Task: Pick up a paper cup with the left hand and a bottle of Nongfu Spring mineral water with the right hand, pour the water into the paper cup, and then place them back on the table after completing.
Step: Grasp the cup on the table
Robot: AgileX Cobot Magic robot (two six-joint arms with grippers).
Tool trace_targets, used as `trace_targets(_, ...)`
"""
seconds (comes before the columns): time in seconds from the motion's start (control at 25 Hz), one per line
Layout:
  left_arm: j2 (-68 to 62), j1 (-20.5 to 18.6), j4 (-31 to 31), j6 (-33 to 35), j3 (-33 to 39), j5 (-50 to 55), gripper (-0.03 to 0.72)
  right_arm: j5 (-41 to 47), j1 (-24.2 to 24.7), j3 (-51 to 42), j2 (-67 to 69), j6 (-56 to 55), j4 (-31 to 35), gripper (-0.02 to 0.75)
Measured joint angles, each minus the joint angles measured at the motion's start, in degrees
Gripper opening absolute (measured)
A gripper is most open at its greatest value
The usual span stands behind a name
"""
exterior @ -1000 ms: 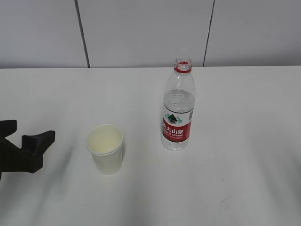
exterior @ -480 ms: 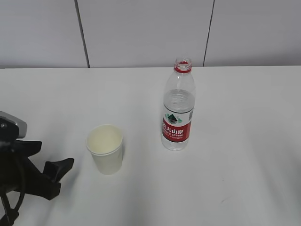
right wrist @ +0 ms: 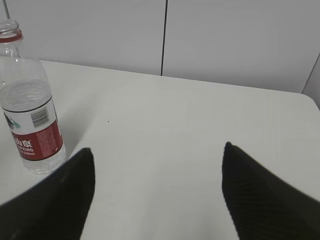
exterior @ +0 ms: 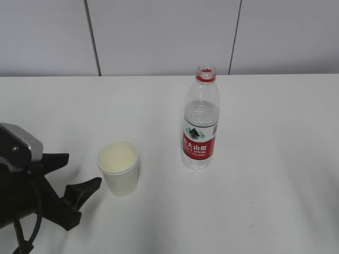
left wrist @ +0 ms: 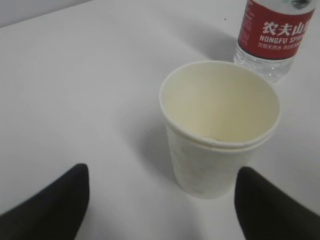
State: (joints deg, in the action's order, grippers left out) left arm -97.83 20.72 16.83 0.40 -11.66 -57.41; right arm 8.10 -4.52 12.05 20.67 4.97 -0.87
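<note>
Empty paper cup (exterior: pixel 118 167) stands upright on table (exterior: pixel 275 201) left of bottle (exterior: pixel 201 120), left hand (exterior: pixel 71 180) wide open, holding nothing, just beside it; cup looks light, thin, crushable, so grip mid-wall gently; right hand (right wrist: pixel 157 192) open, empty.

bottle (right wrist: pixel 30 105) upright, far left — uncapped | fingers (right wrist: pixel 55 200) spread, empty

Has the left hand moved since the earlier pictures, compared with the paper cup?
Yes. The left hand has come rightward toward the paper cup, which stands in the same place; its open fingers now almost reach it.
</note>
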Motion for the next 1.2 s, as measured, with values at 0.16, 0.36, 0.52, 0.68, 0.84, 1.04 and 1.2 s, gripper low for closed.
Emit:
trace_targets(0.16,-2.6,0.0,0.96,0.0,0.0,-2.51,0.617,0.0,0.0,0.0,0.0,0.0,0.0,0.587)
trace_targets(0.36,-5.85,0.0,2.32,0.0,-0.1,-6.91,0.643,0.0,0.0,0.0,0.0,0.0,0.0,0.587)
trace_targets(0.52,-8.26,0.0,2.52,0.0,-0.16,-7.73,0.646,0.0,0.0,0.0,0.0,0.0,0.0,0.587)
trace_targets(0.68,-9.77,0.0,4.0,0.0,-0.83,-7.79,0.647,0.0,0.0,0.0,0.0,0.0,0.0,0.587)
trace_targets(0.84,-10.08,0.0,4.65,0.0,-2.22,-7.86,0.647,0.0,0.0,0.0,0.0,0.0,0.0,0.587)
trace_targets(1.04,-10.08,0.0,5.92,0.0,-4.88,-7.62,0.647,0.0,0.0,0.0,0.0,0.0,0.0,0.587)
trace_targets(1.2,-10.08,0.0,8.21,0.0,-6.79,-5.86,0.647,0.0,0.0,0.0,1.1,0.0,0.0,0.587)
